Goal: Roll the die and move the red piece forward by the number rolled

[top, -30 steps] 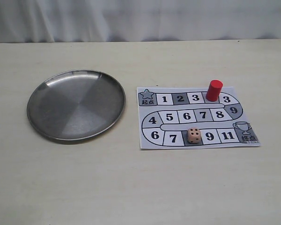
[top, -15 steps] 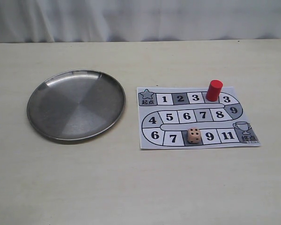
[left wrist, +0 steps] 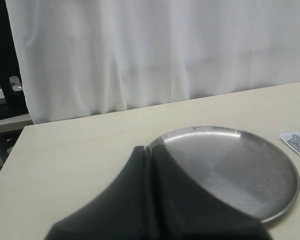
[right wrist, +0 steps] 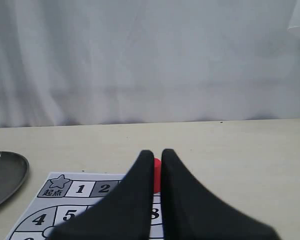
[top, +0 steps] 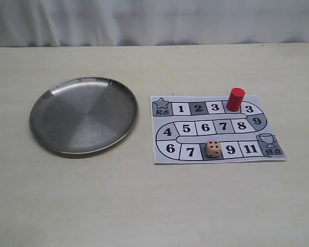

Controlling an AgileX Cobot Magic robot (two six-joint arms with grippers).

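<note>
The die (top: 212, 148) rests on the printed paper board (top: 162, 153), on the bottom-row square between 7 and 9. Upright in the top row, the red piece (top: 235, 99) covers the square after the first 3. Neither arm shows in the exterior view. My left gripper (left wrist: 149, 148) is shut and empty, held level well above the table, short of the steel plate (left wrist: 230, 165). My right gripper (right wrist: 154, 152) is shut with nothing held. A sliver of the red piece (right wrist: 156, 175) shows far beyond its fingertips. The die is hidden in both wrist views.
A round steel plate (top: 84, 115) lies on the beige table to the left of the board, with nothing in it. The board (right wrist: 80, 189) carries numbered squares, a star start square and a trophy end square. A white curtain closes the back.
</note>
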